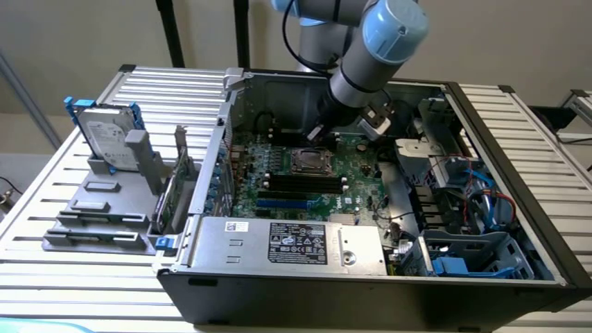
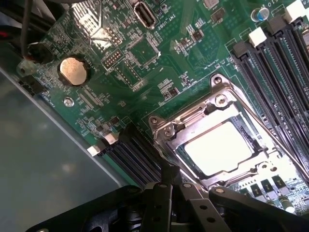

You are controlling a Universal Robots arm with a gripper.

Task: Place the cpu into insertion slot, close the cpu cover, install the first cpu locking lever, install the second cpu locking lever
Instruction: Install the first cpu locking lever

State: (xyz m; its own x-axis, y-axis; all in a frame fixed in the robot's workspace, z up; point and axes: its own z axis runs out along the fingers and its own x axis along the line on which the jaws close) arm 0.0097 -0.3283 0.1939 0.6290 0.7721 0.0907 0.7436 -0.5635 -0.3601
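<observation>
"INT_USB2" read in white silkscreen beside internal USB port (image 2: 145,14) on green motherboard (image 2: 140,72), last characters uncertain. Other silkscreen designators scattered over board, too small to be read. On silver power supply (image 1: 218,239), printed label (image 1: 301,243) seen: block of text and row of certification marks, wording not legible. Small sticker (image 1: 237,225) near its corner, text not made out. Hard drive label (image 1: 105,135) printed but unreadable. Top face of cpu (image 2: 219,147) washed out by glare, no marking read.

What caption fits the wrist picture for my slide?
Shut end effector near the cpu cover, which lies over the cpu.
</observation>
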